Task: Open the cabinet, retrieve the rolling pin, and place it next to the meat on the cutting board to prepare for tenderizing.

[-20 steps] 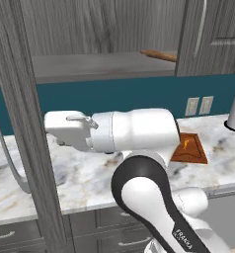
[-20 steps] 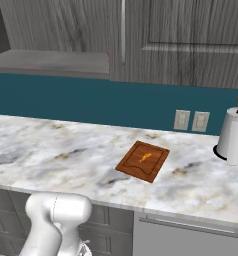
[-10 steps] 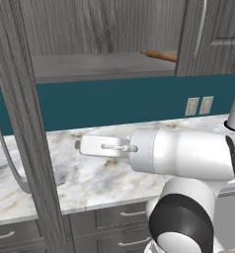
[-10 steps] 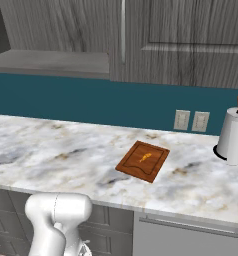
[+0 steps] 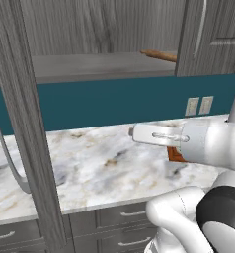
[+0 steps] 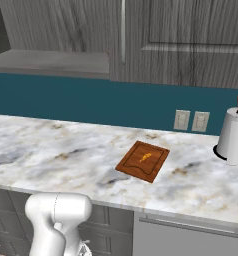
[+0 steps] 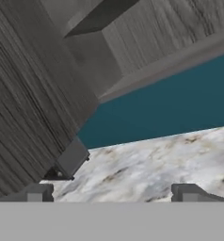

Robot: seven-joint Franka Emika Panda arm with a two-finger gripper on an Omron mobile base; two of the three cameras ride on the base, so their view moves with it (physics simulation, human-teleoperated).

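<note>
- Marble-patterned white counter [image 6: 51,150] runs under a teal backsplash, with the tall grey wood-grain cabinet [image 5: 104,29] above it, one door [image 5: 20,123] swung open at my left.
- On its grey shelf [image 5: 90,66] lies the slim brown wooden rolling pin [image 5: 159,55], partly behind the closed right door.
- I judge it light, rigid and smooth, apt to roll; I'd grip mid-shaft, across its axis.
- My end effector [image 7: 111,194] is released, jaws wide, holding nothing, above the counter and facing the cabinet.
- Flat reddish-brown cutting board [image 6: 143,160] carries the tiny orange-yellow meat [image 6: 144,158], with free space beside it.
</note>
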